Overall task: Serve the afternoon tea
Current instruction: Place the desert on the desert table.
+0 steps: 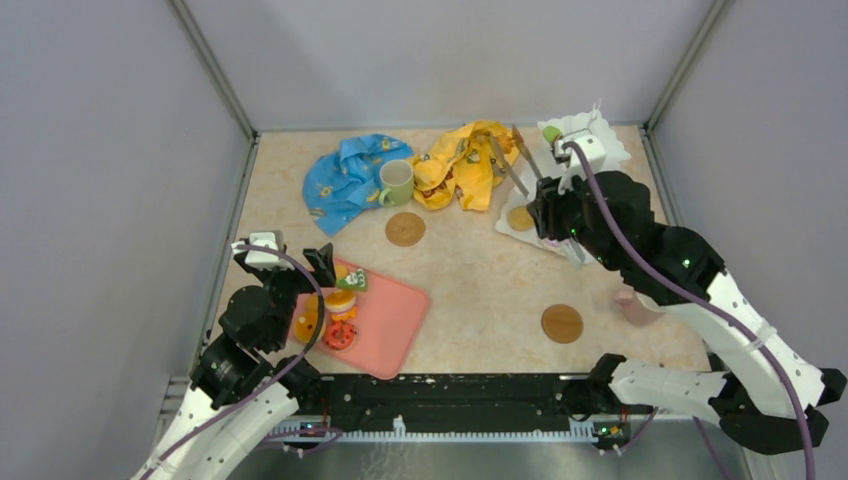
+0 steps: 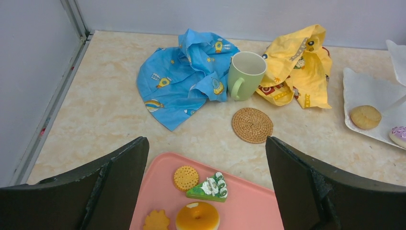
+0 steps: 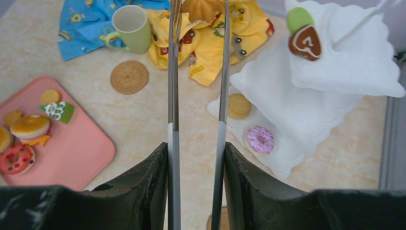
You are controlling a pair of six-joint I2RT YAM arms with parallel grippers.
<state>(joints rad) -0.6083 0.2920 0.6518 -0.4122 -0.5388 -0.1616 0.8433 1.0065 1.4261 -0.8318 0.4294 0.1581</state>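
Right wrist view: the right gripper (image 3: 196, 158) pinched slim steel tongs (image 3: 173, 96), whose tips gripped a glossy round bun (image 3: 201, 8) over the crumpled yellow cloth (image 3: 210, 52), beside the scalloped white stand (image 3: 306, 105). Jaws of the left gripper (image 2: 206, 148) stood spread wide above the smooth pink tray (image 2: 249, 211) carrying toy pastries (image 2: 208, 188).

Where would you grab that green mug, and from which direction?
I'd pinch the mug by its rim from above, one finger inside, one outside, on the near wall. It stands upright, mouth open; the blue cloth and yellow cloth crowd its sides, and the handle looks small.
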